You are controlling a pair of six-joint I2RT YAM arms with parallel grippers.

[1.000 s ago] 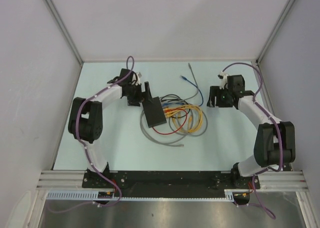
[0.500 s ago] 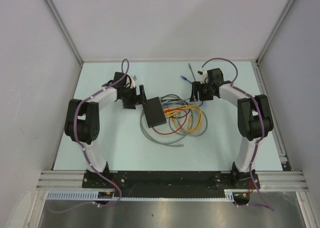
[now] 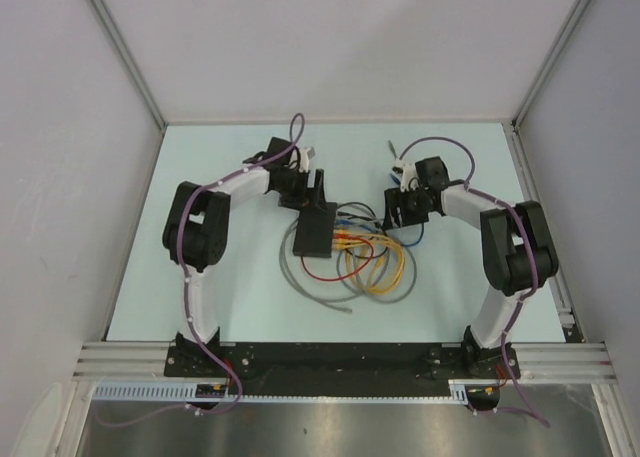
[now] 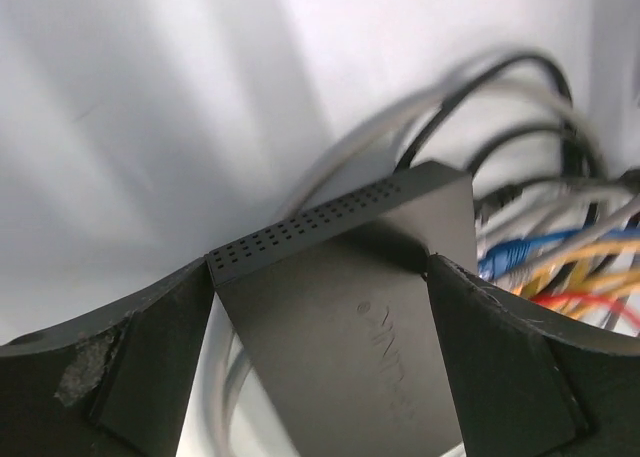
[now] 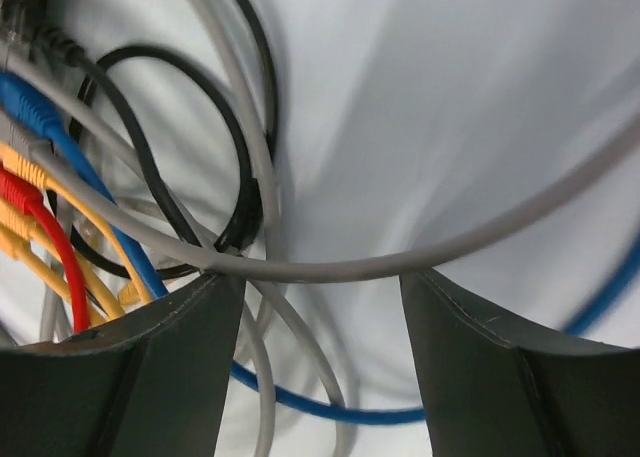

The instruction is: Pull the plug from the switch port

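The small flat matte-black switch (image 3: 314,233) is lying mid-table, its socket edge facing right into a tangle of yellow, red, blue and grey cables (image 3: 375,262). The left gripper (image 3: 314,195) is clasping the switch at its far end, bracing it. The right gripper (image 5: 318,277) is hanging spread, holding nothing, over a grey cable (image 5: 330,269). It should be pinching one plug right at the port, then pulling straight out.
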